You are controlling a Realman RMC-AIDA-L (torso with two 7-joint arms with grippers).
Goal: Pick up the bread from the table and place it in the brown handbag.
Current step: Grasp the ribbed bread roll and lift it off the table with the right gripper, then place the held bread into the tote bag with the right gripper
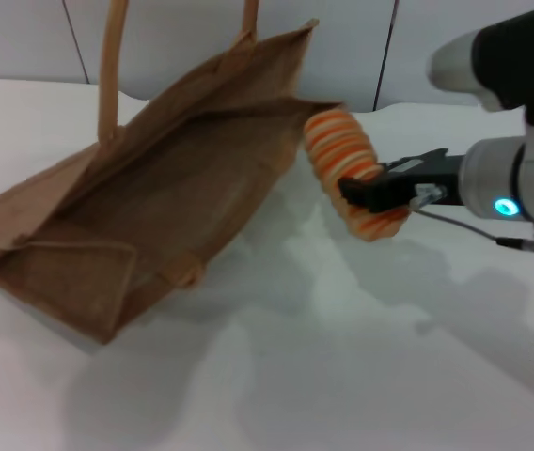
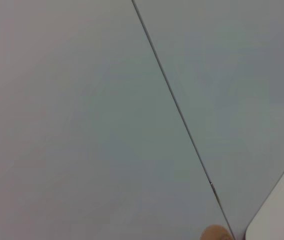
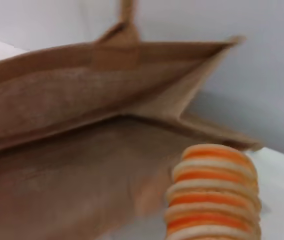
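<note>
The bread [image 1: 347,167], a pale tan loaf with orange stripes, is held in the air by my right gripper [image 1: 366,194], which is closing on its lower part. It hangs just right of the open mouth of the brown handbag [image 1: 145,216], which lies tilted on the white table [image 1: 342,357] with its opening toward the loaf. In the right wrist view the bread [image 3: 214,195] is in front of the bag's open mouth [image 3: 82,115]. My left gripper is out of view.
The bag's two tan strap handles [image 1: 112,66] rise at the back. A grey panelled wall [image 2: 107,120] stands behind the table. Bare tabletop lies in front of and to the right of the bag.
</note>
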